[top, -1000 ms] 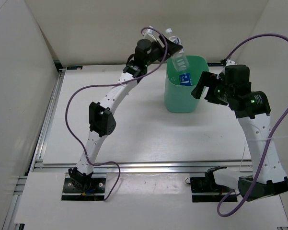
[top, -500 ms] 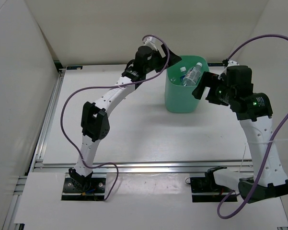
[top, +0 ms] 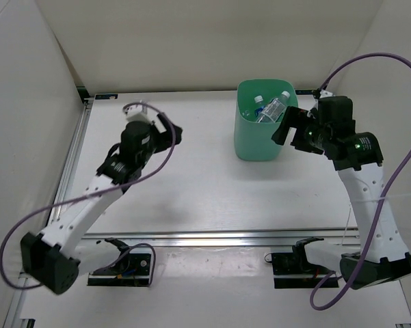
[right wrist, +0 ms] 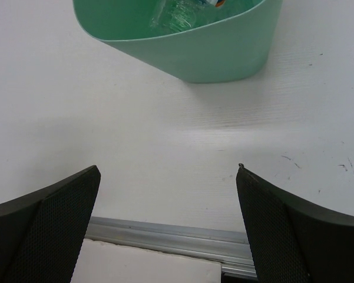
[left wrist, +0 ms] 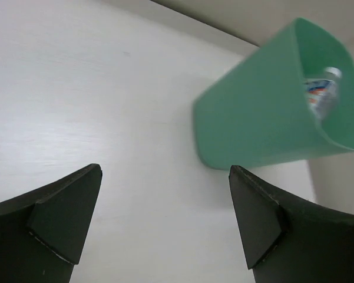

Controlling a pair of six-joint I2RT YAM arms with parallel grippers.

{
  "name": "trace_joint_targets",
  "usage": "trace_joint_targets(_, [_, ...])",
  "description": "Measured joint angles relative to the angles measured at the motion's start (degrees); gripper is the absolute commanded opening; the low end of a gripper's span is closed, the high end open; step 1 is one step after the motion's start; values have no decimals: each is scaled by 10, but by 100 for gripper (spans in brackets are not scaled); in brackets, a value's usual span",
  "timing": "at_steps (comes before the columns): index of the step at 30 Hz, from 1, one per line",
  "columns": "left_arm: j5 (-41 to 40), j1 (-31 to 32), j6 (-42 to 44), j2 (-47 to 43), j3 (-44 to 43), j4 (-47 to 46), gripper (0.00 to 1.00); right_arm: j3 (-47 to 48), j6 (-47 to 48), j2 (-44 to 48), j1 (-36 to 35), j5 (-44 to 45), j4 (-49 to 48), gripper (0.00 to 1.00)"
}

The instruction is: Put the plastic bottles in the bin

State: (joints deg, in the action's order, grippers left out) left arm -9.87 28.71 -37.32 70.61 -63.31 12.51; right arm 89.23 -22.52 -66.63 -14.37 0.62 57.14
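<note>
The mint-green bin [top: 249, 147] stands at the back right of the table. Clear plastic bottles [top: 274, 106] with white caps lie inside it, one with a blue label [left wrist: 319, 97]. My left gripper [top: 169, 131] hangs open over the left-middle of the table, well left of the bin [left wrist: 259, 124], with nothing between its fingers [left wrist: 65, 218]. My right gripper [top: 285, 123] is open and empty just beside the bin's right wall. In the right wrist view the bin [right wrist: 224, 56] fills the top, with a bottle [right wrist: 179, 15] showing inside.
A metal rail [right wrist: 165, 236] runs along the table's near edge. White walls close the table in at the back and both sides. Purple cables [top: 68, 205] trail from both arms.
My left gripper opened over the bin and the clear bottle dropped in. The left arm then swung toward the front and left to the table's left-middle. The right arm barely moved.
</note>
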Motion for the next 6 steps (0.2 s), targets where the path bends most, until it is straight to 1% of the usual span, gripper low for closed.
trace_joint_targets(3, [-99,1,25,-108,82,26,100,0,0,-8,0,-6,-1,100])
trace_joint_targets(6, [-239,-2,47,-195,156,50,100,0,0,-23,0,-10,-1,100])
